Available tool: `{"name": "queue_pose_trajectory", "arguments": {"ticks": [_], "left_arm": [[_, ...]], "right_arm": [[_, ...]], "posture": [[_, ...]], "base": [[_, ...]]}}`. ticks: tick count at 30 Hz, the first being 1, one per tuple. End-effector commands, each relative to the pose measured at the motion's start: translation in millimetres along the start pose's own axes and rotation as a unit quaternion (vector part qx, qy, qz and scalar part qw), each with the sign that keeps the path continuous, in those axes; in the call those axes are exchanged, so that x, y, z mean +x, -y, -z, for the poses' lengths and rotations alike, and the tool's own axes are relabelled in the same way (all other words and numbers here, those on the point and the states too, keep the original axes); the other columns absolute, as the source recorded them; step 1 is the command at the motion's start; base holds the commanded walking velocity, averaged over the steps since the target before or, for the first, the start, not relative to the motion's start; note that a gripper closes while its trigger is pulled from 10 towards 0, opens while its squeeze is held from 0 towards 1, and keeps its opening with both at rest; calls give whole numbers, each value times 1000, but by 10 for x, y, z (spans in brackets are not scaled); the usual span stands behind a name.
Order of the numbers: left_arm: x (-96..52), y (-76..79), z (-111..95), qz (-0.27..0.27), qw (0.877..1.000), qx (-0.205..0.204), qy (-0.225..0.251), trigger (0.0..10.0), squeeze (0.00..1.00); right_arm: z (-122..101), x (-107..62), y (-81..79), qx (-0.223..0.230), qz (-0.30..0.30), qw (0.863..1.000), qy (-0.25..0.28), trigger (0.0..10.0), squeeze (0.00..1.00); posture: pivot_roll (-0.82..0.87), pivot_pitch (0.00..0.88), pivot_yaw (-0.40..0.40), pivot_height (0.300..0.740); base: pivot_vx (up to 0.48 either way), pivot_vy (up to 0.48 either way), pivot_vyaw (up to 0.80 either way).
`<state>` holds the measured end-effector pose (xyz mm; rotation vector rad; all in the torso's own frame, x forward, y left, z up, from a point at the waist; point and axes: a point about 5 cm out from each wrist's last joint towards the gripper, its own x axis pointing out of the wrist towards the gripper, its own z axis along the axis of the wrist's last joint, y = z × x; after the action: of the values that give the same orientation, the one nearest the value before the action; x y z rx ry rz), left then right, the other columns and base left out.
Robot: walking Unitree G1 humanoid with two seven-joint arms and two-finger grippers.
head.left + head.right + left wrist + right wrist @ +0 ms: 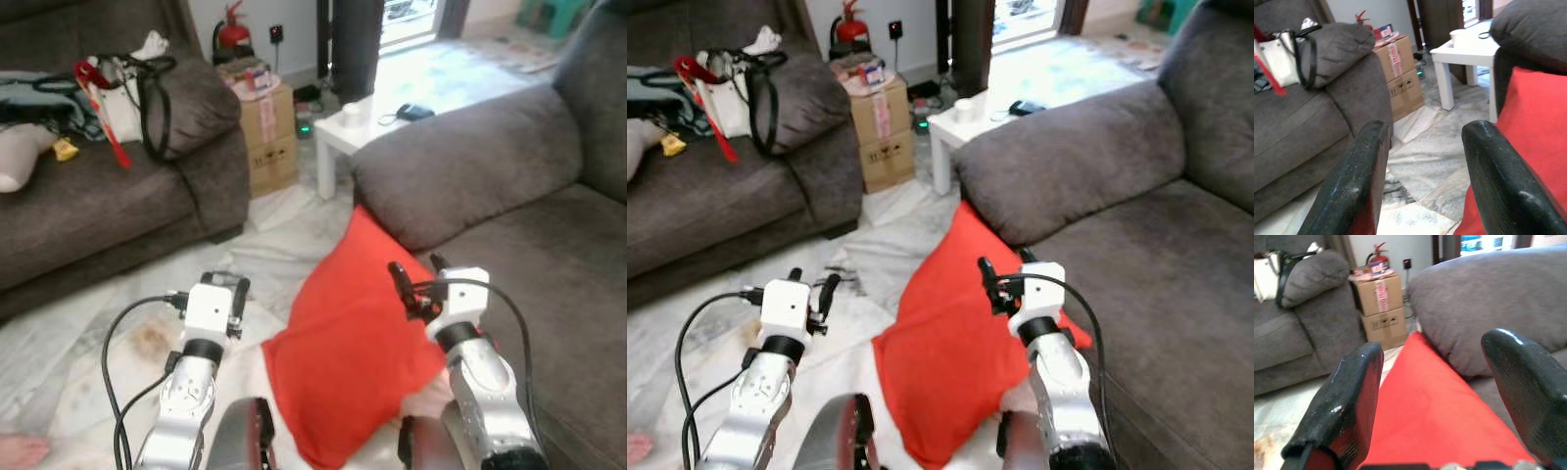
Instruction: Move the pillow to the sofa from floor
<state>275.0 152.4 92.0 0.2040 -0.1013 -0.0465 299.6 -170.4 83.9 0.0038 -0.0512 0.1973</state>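
Left eye view: red pillow point(353, 343) sits on the floor point(265, 245), tilted up, its top corner and right edge leaning against the front of the grey sofa point(519, 225) on the robot's right, lower edge on the pale marble tiles. Right tool point(414, 277) is raised over the pillow's upper right part, fingers spread apart, nothing between them; can't tell if a fingertip touches the fabric. Right wrist view: both black fingers point(1349, 396) wide, red pillow between and below them, sofa arm just behind. Left tool point(210, 287) hovers over the floor just left of the pillow, apart from it, fingers spread, holding nothing. Left wrist view: fingers point(1359, 181) open, marble floor between them, pillow edge beside the one finger. Second dark sofa point(108, 206) on the robot's left, well apart from the pillow, carrying a white bag with black straps point(132, 93), a red strap point(103, 113) and other clutter. Cardboard box point(269, 132) stands beside that sofa's arm, small items on top. Red fire extinguisher point(233, 34) against the wall behind the box. White side table point(367, 127) stands between the box and the grey sofa, with a white cup point(351, 115) and a dark object with a cable point(414, 112) on it. Brown stain point(152, 341) on the floor near the left tool.
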Motion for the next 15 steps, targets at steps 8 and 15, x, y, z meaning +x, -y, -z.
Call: {"name": "queue_pose_trajectory", "arguments": {"ticks": [8, 15], "left_arm": [[14, -29, -1, 0, 1000, -2, -4, 10000, 0], [16, -31, 0, 0, 1000, -1, -4, 10000, 0]], "right_arm": [[10, 25, -14, 11, 3, 1000, -4, 10000, 0], [1, 27, -19, 10, 4, 1000, -2, 10000, 0]], "posture": [[-80, 78, 58, 580], [-80, 78, 59, 580]], "base": [[0, 0, -384], [0, 0, 0]]}}
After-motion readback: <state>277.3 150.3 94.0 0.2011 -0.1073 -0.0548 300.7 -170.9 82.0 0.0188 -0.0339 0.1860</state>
